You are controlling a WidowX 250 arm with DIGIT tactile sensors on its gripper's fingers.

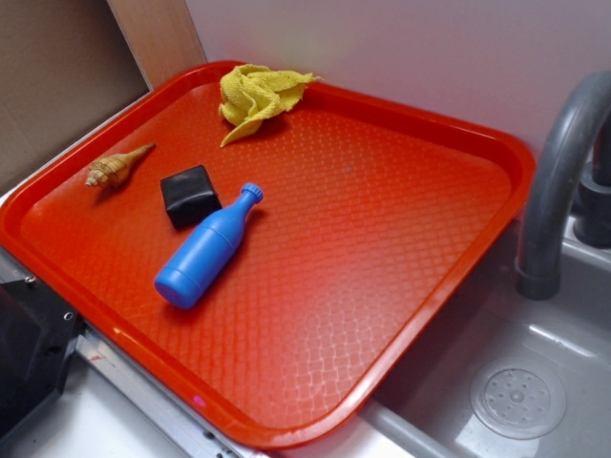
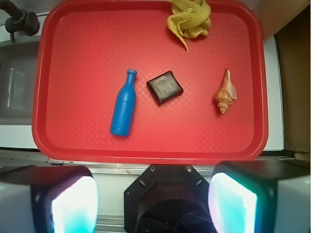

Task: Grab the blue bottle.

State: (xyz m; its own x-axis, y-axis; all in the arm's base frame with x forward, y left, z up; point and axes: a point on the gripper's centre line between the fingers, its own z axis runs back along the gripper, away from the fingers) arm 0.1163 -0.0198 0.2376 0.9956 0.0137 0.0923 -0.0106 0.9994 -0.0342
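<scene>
Approach step: gripper point(image 2: 154, 201) wide open, empty, high above tray point(image 2: 146, 153). Bottle point(image 2: 124, 107) lying ahead, slightly left; next, descend with fingers straddling its body.

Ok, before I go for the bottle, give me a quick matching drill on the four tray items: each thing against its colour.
Things:
1. bottle
2. block
3. cloth
4. shell

Colours:
A. yellow
B. tan and cream
C. blue
D. black

Pairs: 1-C, 2-D, 3-A, 4-B. All lie on the red tray.
</scene>
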